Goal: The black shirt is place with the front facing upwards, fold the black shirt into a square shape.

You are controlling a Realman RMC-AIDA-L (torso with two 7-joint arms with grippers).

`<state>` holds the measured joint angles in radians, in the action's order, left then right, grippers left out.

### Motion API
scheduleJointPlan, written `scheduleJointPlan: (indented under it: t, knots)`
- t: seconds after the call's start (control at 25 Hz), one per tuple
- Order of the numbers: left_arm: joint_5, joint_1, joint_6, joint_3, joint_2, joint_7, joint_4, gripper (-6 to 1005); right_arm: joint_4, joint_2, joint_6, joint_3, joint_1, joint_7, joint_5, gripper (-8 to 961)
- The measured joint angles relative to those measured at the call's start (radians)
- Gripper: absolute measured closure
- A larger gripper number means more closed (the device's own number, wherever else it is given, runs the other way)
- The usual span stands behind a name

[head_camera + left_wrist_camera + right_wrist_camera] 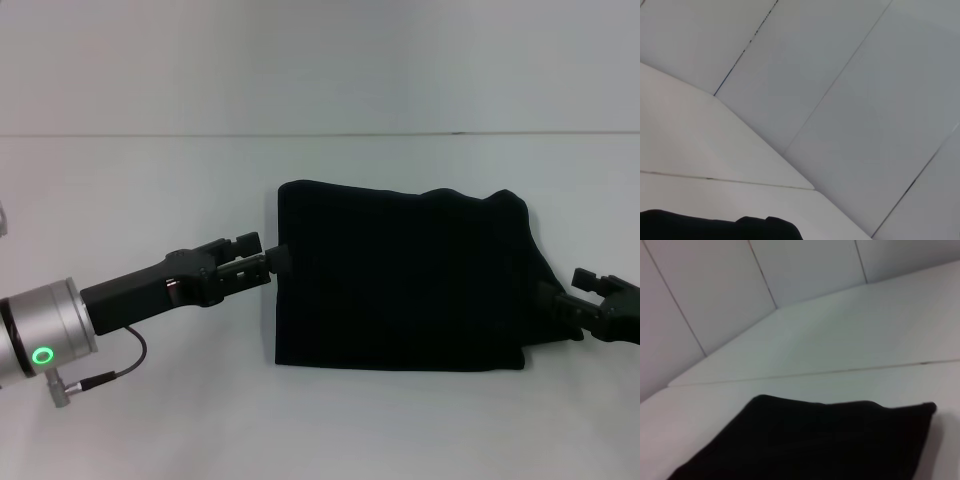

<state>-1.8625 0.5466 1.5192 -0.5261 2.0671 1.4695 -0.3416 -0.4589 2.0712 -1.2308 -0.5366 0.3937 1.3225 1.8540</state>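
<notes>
The left gripper [275, 259] touches the left edge of the black shirt [400, 280]; its fingers are open. The shirt lies folded on the white table [150, 420]. The right gripper [556, 300] meets its right edge, partly cut off, grip unclear. The wrist views show mostly white wall and table, with cloth at the bottom.

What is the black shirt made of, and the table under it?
The black shirt looks like soft matte cloth: it sags, bulges at its right edge and gives no shine. Which fibre it is cannot be told. The table looks hard and smooth, a white board with a dull finish and a thin seam across it, perhaps laminate or painted wood.
</notes>
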Motion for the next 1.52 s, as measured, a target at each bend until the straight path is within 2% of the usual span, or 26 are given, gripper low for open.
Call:
scheduleJointPlan:
  t: [0.4, 0.6, 0.72, 0.84, 0.96, 1.08, 1.2, 1.36, 1.52]
  knots:
    - [0.006, 0.004, -0.021, 0.019, 0.0, 0.003, 0.001, 190, 0.006, 0.006, 0.075, 0.001, -0.001, -0.006, 0.047, 127]
    - [0.009, 0.006, -0.094, 0.032, -0.001, 0.056, -0.001, 190, -0.002, 0.004, 0.079, 0.034, -0.005, -0.009, 0.045, 126]
    - [0.009, 0.024, -0.166, 0.032, -0.005, 0.172, -0.002, 191, -0.025, 0.0, 0.029, 0.096, -0.01, -0.02, 0.043, 126]
    - [0.002, 0.064, -0.221, 0.008, -0.022, 0.369, 0.001, 191, -0.068, 0.0, -0.088, 0.12, -0.021, -0.079, 0.047, 126]
    - [-0.001, 0.113, -0.299, -0.076, -0.048, 0.61, 0.004, 191, -0.084, 0.0, -0.203, 0.113, -0.038, -0.192, 0.062, 126]
    - [-0.002, 0.16, -0.387, -0.144, -0.057, 0.731, 0.004, 191, -0.078, 0.01, -0.281, 0.111, -0.056, -0.357, 0.104, 126]
    - [-0.003, 0.198, -0.495, -0.204, -0.049, 0.753, 0.008, 191, -0.037, 0.019, -0.298, 0.11, -0.073, -0.488, 0.146, 126]
    - [-0.004, 0.231, -0.646, -0.263, -0.018, 0.772, 0.012, 192, 0.038, 0.021, -0.301, 0.115, -0.091, -0.587, 0.161, 126]
    - [-0.004, 0.248, -0.739, -0.286, 0.008, 0.764, 0.014, 192, 0.061, 0.021, -0.302, 0.119, -0.109, -0.625, 0.161, 127]
